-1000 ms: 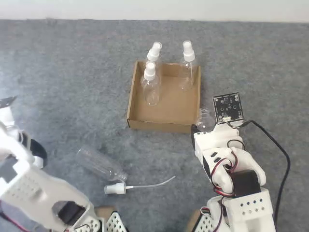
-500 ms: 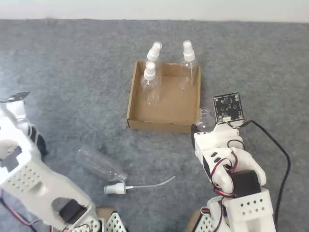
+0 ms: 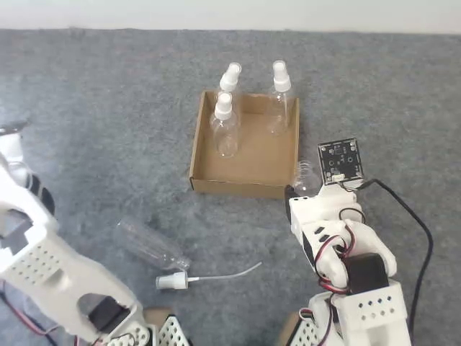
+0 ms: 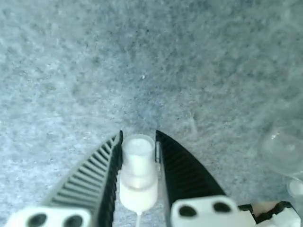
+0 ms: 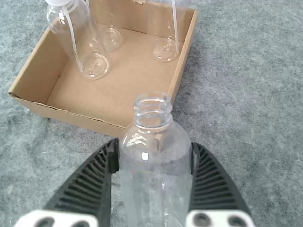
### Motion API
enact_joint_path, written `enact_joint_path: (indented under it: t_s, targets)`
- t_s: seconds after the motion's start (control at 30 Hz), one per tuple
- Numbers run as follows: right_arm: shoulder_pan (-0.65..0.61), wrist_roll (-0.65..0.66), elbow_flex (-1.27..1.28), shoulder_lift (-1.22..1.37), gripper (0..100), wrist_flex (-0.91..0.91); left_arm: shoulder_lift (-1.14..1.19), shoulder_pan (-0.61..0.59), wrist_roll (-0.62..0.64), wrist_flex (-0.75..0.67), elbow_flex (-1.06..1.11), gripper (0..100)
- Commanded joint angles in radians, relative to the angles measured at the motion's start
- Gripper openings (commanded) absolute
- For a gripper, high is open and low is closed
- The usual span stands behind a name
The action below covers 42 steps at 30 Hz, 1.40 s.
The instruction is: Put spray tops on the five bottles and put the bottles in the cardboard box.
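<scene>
Spray top (image 4: 138,176) — pinched inside the left end effector (image 4: 138,137).

Three capped bottles (image 3: 225,130) crowded the far half of the cardboard box (image 3: 245,186); its near half lay open from above. An uncapped bottle (image 3: 305,176) blocked one near corner; off the other lay a fallen bottle (image 3: 151,245) and spray top (image 3: 173,282).

Three capped bottles (image 3: 225,133) stand at the back of the cardboard box (image 3: 238,186). Just before its front right corner, the right gripper (image 5: 152,147) holds an uncapped bottle (image 3: 305,175) upright. Nearer and to the left lies a fallen bottle (image 3: 150,244), with a loose spray top (image 3: 173,282) just before it. The left gripper (image 4: 138,142) holds a second spray top (image 4: 138,170).
</scene>
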Motion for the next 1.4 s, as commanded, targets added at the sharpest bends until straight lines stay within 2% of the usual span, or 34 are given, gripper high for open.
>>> enact_joint_path:
  t_s: [0.0, 0.27, 0.6, 0.8, 1.07, 1.23, 1.37]
  targets:
    - [0.016, -0.003, -0.015, -0.016, 0.7, -0.027, -0.087, 0.003, 0.005, 0.044, -0.044, 1]
    - [0.015, -0.003, -0.015, -0.016, 0.7, -0.025, -0.381, 0.037, 0.006, 0.038, -0.07, 1]
    - [0.015, -0.003, -0.015, -0.016, 0.7, -0.019, -0.427, 0.054, 0.011, 0.041, -0.107, 1]
    - [0.016, -0.003, -0.015, -0.016, 0.7, -0.019, -0.428, 0.06, 0.152, 0.041, -0.211, 1]
    - [0.016, -0.003, -0.015, -0.016, 0.7, -0.019, -0.434, 0.061, 0.25, 0.043, -0.309, 1]
    - [0.016, -0.003, -0.015, -0.018, 0.7, -0.019, -0.565, 0.094, 0.259, 0.043, -0.249, 1]
    - [0.016, -0.002, -0.015, -0.018, 0.7, -0.019, -0.724, 0.166, 0.269, 0.041, -0.147, 1]
